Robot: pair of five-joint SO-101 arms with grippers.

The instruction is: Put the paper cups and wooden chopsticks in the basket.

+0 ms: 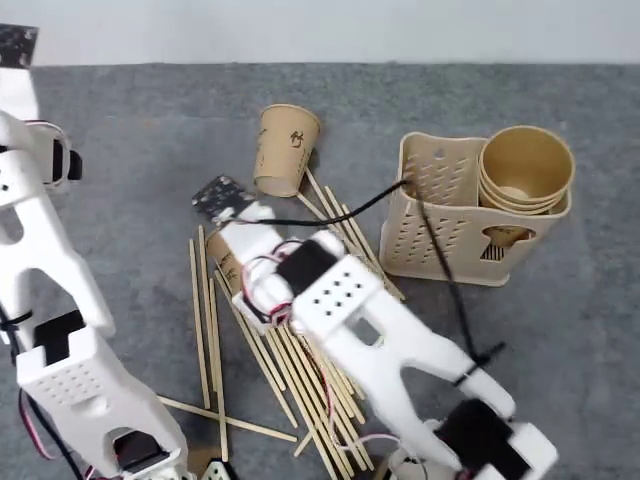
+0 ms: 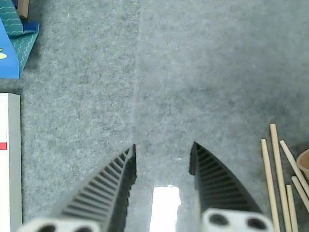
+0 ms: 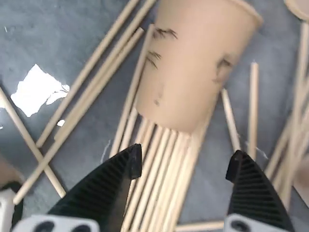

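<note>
Right end effector [image 3: 186,154] hangs with its dark fingers spread wide and gripping nothing. It is just above a paper cup [image 3: 193,72] that lies on its side across a bundle of wooden chopsticks [image 3: 159,183], the cup's base toward the fingertips. In the high view that arm reaches into the middle of the frame over the scattered chopsticks and hides most of this cup. A second cup [image 1: 285,150] lies on its side in the upper centre of the grey counter [image 1: 150,130]. To the right of it stands the basket [image 1: 440,240], with a stack of cups [image 1: 525,165] in its right compartment. Left end effector [image 2: 163,146] is also spread and empty over the grey counter, with a few chopsticks at the right edge of its view.
</note>
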